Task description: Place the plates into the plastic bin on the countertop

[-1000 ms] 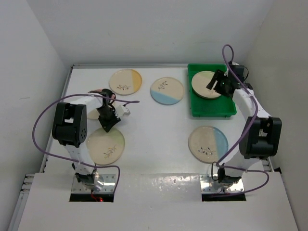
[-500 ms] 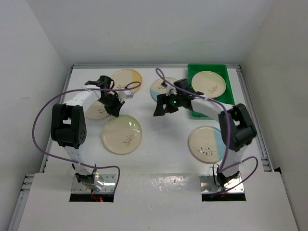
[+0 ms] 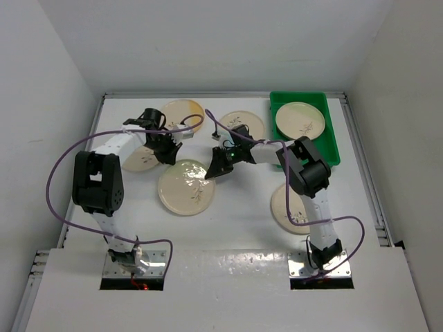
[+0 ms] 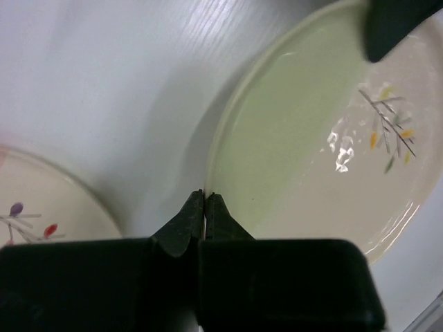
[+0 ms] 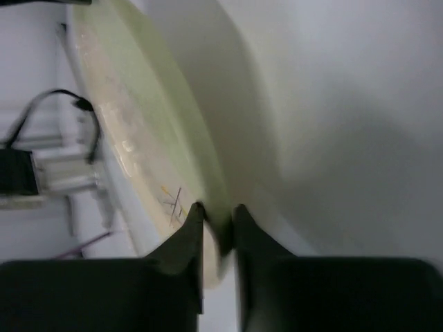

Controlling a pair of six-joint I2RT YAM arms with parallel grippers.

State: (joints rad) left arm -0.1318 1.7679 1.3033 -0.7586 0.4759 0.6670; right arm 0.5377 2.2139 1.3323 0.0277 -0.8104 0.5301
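Right gripper [image 5: 217,211] clamped on the rim of the green-tinted plate [image 3: 185,187] mid-countertop [image 3: 235,228] — edge pinch, likely to lift it. Left gripper [image 4: 205,196] closed on the opposite rim — probably bracing. Bin [image 3: 333,138] sits far right, cream plate [image 3: 300,120] inside.

Glossy glazed plates [image 4: 304,159]; smooth green plastic bin [image 3: 331,142].

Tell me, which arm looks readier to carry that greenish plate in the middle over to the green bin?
Right, I'd judge. The right gripper clasps the rim of the green plate, and the plastic bin stands on that side. The left gripper is shut, tips pinching the rim.
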